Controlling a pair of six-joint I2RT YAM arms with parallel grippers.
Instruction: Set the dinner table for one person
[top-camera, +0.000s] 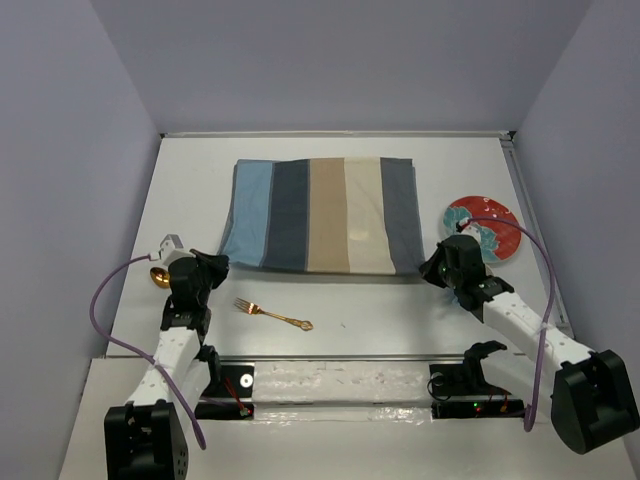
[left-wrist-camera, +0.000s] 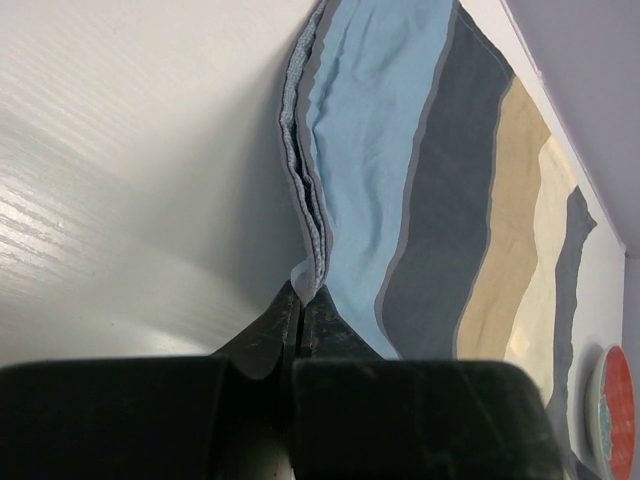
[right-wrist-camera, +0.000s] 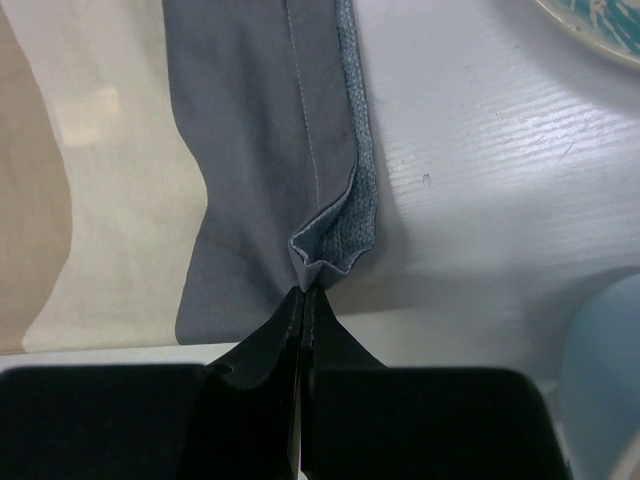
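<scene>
The striped blue, grey and beige placemat (top-camera: 320, 215) lies folded double on the white dinner table (top-camera: 400, 310). My left gripper (top-camera: 222, 262) is shut on the mat's near-left light-blue corner; in the left wrist view the left gripper (left-wrist-camera: 300, 296) pinches that corner of the placemat (left-wrist-camera: 420, 200), and the edge is slightly lifted. My right gripper (top-camera: 430, 268) is shut on the near-right dark-grey corner; in the right wrist view the right gripper (right-wrist-camera: 303, 292) pinches the curled corner of the placemat (right-wrist-camera: 250, 150).
A red and teal plate (top-camera: 483, 228) sits right of the mat, just beyond my right gripper. A gold fork (top-camera: 272, 314) lies near the front. A gold spoon (top-camera: 158, 277) is by the left arm. A pale blue object (right-wrist-camera: 605, 370) sits close right of the right gripper.
</scene>
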